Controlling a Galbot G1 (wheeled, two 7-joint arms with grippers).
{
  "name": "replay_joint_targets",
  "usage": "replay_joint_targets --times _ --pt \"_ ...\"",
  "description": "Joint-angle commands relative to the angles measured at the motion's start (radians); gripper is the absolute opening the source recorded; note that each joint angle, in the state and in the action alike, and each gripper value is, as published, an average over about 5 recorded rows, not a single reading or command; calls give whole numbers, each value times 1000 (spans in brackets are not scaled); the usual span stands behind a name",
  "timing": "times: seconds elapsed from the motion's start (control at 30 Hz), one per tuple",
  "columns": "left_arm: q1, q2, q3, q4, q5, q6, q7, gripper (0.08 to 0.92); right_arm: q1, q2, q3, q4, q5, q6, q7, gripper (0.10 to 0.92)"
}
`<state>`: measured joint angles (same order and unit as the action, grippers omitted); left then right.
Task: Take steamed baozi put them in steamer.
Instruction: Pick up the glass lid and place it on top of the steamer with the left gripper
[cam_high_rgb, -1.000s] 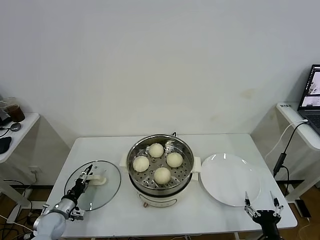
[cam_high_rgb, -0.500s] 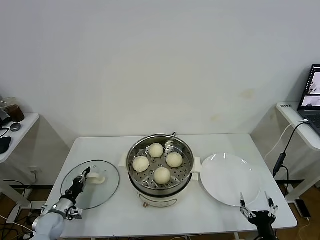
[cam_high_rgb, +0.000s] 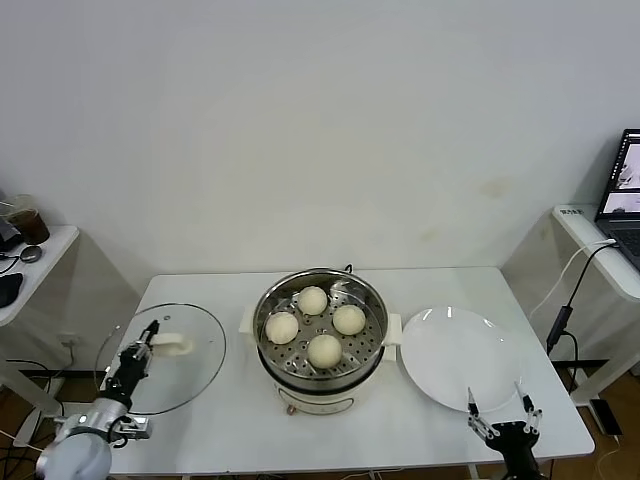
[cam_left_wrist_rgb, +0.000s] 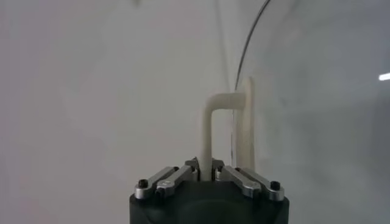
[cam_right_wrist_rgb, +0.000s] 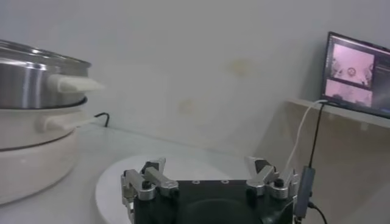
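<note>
Several steamed baozi (cam_high_rgb: 323, 350) lie on the perforated tray inside the steamer (cam_high_rgb: 269, 366), which stands mid-table. My left gripper (cam_high_rgb: 147, 335) is shut on the white handle (cam_left_wrist_rgb: 211, 125) of the round glass lid (cam_high_rgb: 185, 375) and holds the lid tilted over the table's left edge. My right gripper (cam_high_rgb: 499, 407) is open and empty at the table's front right, just in front of the white plate (cam_high_rgb: 458, 357). The steamer's steel wall and side handle (cam_right_wrist_rgb: 70, 83) show in the right wrist view.
A side table with a cup (cam_high_rgb: 27, 222) stands at far left. A laptop (cam_high_rgb: 625, 188) on a shelf with hanging cables (cam_high_rgb: 560, 320) stands at far right. The table edge (cam_high_rgb: 560, 445) runs close to my right gripper.
My left gripper has lifted the glass lid higher above the left part of the table. My right gripper has shifted slightly left along the front edge.
</note>
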<state>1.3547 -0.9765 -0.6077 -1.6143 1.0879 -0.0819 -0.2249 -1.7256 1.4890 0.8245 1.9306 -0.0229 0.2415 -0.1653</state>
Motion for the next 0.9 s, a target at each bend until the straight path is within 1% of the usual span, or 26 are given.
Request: replay_joint_targets --times 0.03,0.13,0.2,0.3,0.37,0.5,0.63,0.77,0.9 --pt "112 156 -39 -488 -277 339 233 180 -4 -7 -31 3 -15 3 -3 823" --pt "59 187 14 -574 -338 450 288 180 -7 -7 -41 1 -30 5 -4 823" --pt "14 200 70 -603 -362 503 311 180 -3 -3 -46 -5 -46 8 -1 823" --pt "-84 208 211 -602 -368 555 314 180 13 8 -51 -23 -81 16 10 823" --pt "-157 199 326 -588 -357 589 309 180 26 17 -52 -38 -108 21 22 823" --pt "-280 133 501 -547 -273 649 334 180 48 31 -64 -66 -157 24 46 823" --pt "-371 46 618 -515 -163 708 403 180 66 41 -84 -100 -198 31 68 823" --pt "-423 -22 674 -490 -58 725 468 180 84 60 -96 -126 -233 35 80 823" --pt "-462 -80 719 -459 38 733 512 180 97 78 -106 -146 -252 40 86 823"
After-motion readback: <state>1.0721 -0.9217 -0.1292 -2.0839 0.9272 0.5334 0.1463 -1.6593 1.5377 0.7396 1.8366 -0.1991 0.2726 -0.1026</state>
